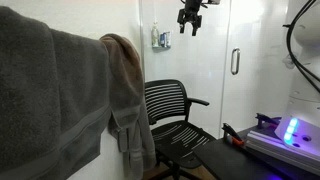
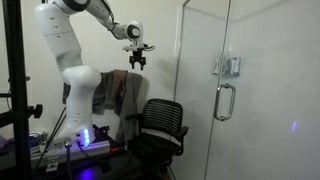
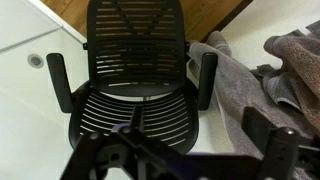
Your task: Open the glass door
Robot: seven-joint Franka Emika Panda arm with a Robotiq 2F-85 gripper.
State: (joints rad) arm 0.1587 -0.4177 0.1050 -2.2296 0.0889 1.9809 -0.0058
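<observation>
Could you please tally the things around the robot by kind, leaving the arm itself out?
Glass door: 1
Dispenser: 1
Office chair: 1
Towels: 2 (grey towel, tan towel)
Total: 5

White arm — blk jaws

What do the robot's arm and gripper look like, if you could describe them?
The arm is white, built of thick, rounded segments. The gripper at its end is black and angular, with two fingers. Black cables can be made out along the arm.
</observation>
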